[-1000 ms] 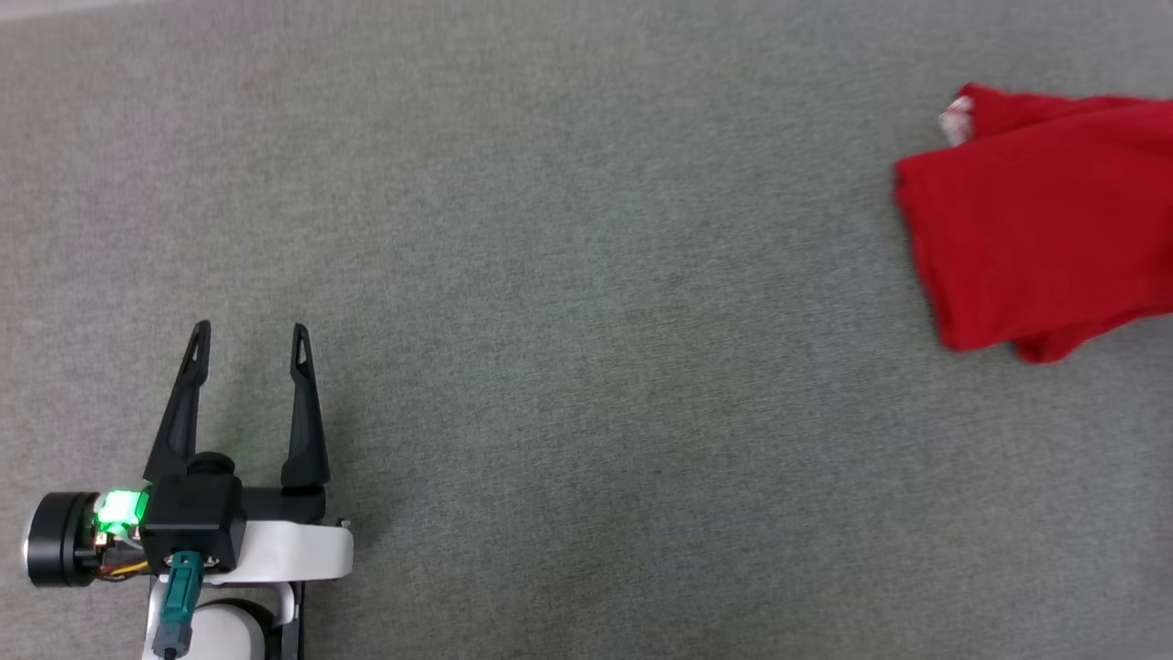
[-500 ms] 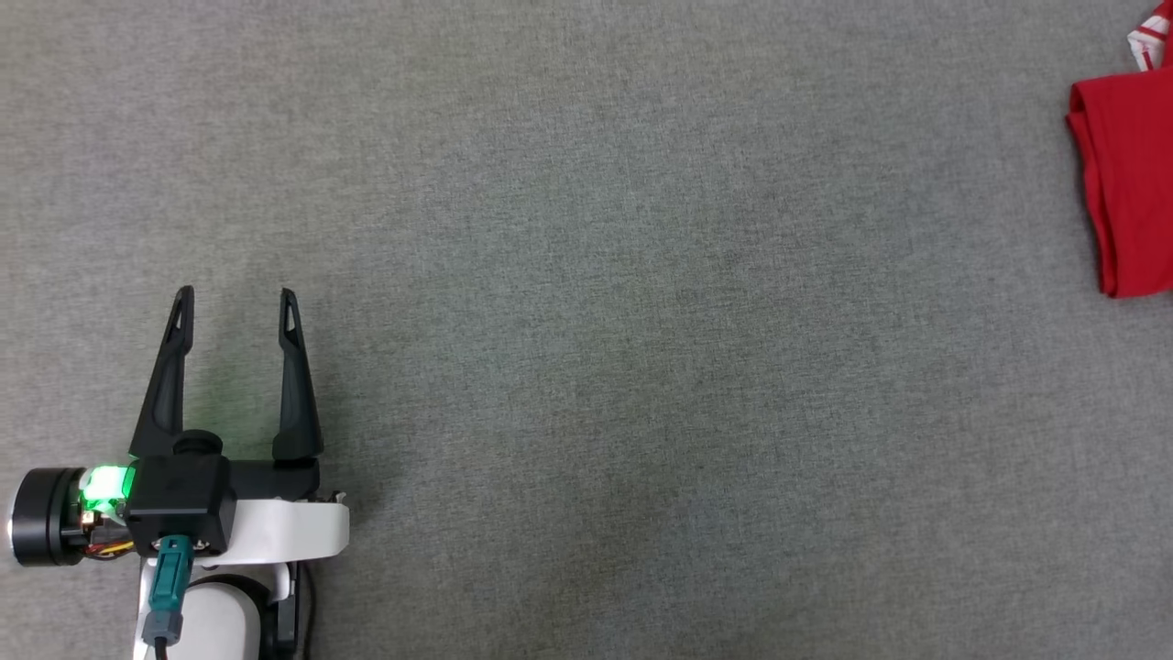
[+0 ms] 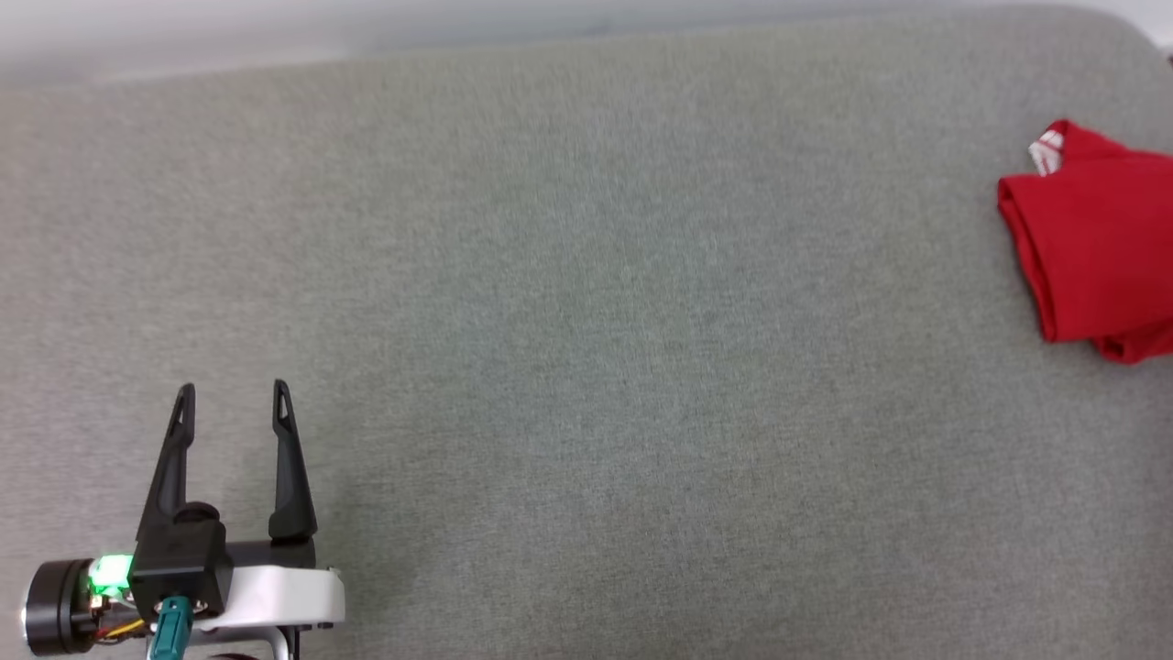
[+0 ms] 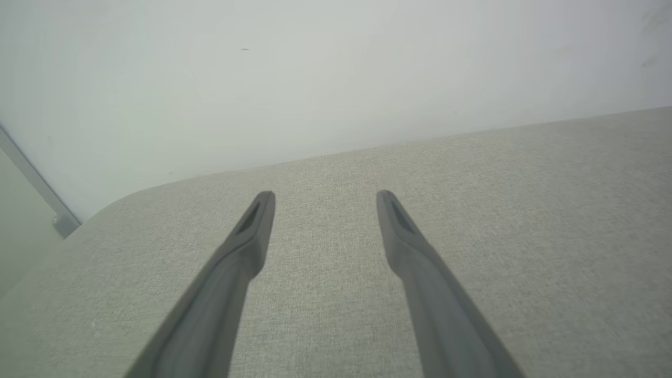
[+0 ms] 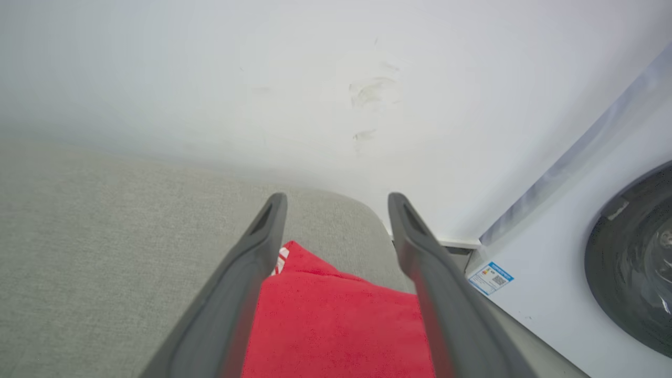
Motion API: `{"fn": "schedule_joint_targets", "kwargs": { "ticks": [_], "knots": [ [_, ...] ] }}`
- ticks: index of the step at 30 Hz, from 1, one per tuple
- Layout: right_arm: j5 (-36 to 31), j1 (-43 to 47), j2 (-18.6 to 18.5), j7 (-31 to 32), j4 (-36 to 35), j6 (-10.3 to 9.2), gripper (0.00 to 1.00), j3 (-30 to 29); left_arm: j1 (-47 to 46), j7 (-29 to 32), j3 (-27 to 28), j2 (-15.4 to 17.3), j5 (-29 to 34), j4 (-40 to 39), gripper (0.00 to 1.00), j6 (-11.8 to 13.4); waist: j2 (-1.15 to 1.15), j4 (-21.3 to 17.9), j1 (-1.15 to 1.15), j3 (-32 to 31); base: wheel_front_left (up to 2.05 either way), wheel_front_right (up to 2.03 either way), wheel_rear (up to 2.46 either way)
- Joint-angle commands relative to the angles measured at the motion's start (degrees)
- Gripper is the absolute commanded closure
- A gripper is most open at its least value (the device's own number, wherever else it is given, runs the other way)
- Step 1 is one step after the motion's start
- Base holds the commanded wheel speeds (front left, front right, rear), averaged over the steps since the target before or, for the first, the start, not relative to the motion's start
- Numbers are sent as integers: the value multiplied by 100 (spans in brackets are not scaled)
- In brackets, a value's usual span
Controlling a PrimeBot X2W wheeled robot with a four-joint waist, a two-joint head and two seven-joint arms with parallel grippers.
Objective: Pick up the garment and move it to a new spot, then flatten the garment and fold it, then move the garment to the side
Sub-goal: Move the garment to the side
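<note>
Folded jersey [image 3: 1095, 247] lies at the far-right corner of the bench [image 3: 586, 367], beneath my right gripper [image 5: 337, 199], fingers wide, empty; left gripper [image 3: 234, 390] wide too, near-left corner. Looks placed; I'd lift straight off, not snagging the fold.

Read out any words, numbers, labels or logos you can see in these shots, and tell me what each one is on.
No text here is readable.
Sticker, blue and white, on the white machine: print too small to read.
Garment: folded, showing plain red cloth and a bit of striped trim; no letters or numbers on the visible side.
</note>
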Motion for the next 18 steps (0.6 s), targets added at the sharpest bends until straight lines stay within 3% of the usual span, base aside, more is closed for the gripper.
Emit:
{"fn": "schedule_joint_targets", "kwargs": {
  "ticks": [1, 7, 11, 18],
  "knots": [
    [-95, 200, 151, -155, -272, -10, 0, -126, 69, -25, 20, -18, -14, 5, 0, 8, 0, 66, 0, -267, 0, 0, 0],
    [-689, 1259, 1013, -584, -1836, -10, 0, -891, 264, -20, -5, -100, -34, 65, 0, -53, 0, 263, 0, -613, 0, 0, 0],
    [-1049, 2033, 1637, -703, -2826, -10, 0, -1077, 358, -20, -10, -129, -26, 106, 0, -74, 0, 417, 0, -792, 0, 0, 0],
    [-1114, 3167, 2467, -778, -3529, -10, 0, -1011, 370, -20, -95, -161, -2, 235, 0, -183, 0, 700, 0, -1060, 0, 0, 0]
  ]
}}
